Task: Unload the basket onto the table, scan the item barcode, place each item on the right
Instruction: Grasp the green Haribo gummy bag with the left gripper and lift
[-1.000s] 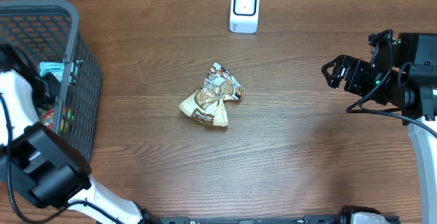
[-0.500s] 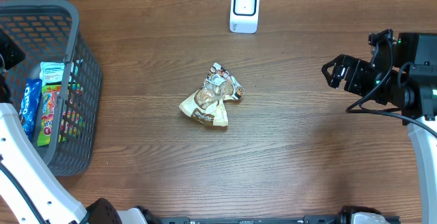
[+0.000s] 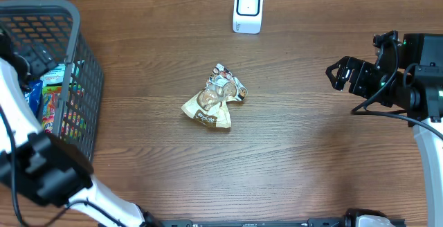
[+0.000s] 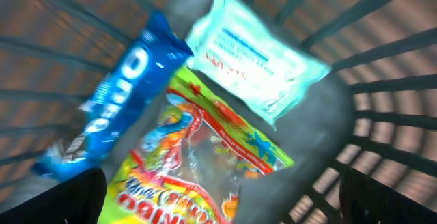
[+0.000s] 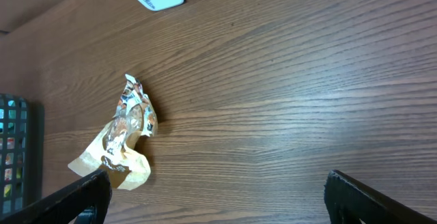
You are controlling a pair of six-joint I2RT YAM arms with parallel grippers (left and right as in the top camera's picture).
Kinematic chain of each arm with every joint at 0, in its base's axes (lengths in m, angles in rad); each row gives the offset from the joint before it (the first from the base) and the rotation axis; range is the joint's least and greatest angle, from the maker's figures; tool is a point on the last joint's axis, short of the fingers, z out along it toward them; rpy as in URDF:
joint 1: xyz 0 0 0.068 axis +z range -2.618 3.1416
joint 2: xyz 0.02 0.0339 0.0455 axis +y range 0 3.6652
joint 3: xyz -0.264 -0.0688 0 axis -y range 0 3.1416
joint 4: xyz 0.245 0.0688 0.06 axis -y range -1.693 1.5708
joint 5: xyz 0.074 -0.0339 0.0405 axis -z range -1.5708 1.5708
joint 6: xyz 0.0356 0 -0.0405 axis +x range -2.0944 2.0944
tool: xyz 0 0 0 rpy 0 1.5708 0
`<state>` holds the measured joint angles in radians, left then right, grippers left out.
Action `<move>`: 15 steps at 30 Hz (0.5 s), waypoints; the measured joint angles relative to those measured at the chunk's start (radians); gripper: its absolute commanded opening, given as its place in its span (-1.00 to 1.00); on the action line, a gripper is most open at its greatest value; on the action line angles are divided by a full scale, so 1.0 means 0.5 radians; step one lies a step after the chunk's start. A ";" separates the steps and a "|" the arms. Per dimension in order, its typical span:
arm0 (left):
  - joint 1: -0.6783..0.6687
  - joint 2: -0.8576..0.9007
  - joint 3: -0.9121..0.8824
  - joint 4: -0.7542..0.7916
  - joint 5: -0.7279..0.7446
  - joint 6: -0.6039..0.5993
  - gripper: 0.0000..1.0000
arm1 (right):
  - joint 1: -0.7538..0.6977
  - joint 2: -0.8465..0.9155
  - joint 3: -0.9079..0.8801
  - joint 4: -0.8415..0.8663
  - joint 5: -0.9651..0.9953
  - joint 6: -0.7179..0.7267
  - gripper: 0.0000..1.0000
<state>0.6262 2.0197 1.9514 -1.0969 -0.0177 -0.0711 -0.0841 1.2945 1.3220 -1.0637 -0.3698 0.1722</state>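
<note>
Lying slantwise, snack packet (image 3: 215, 97), long axis near-left to far-right; left gripper (image 4: 218, 207), right gripper (image 5: 218, 200) spread wide.

The left arm (image 3: 15, 102) is built of white rounded links joined by a boxy black housing (image 3: 47, 175). The right arm (image 3: 430, 151) is white below and is topped by black blocky parts, thin looped black cables (image 3: 377, 108) and a black right claw (image 3: 336, 75)
</note>
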 measured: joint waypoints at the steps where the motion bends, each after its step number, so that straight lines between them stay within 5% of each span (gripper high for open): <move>1: 0.000 0.047 -0.002 -0.001 0.000 0.000 1.00 | -0.001 0.000 0.000 -0.001 0.000 0.001 1.00; 15: 0.000 0.505 -0.005 0.024 -0.031 0.100 1.00 | 0.000 0.000 0.000 -0.004 0.000 0.001 1.00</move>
<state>0.6262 2.2723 1.9491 -1.0847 -0.0334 -0.0212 -0.0841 1.2945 1.3220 -1.0657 -0.3698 0.1726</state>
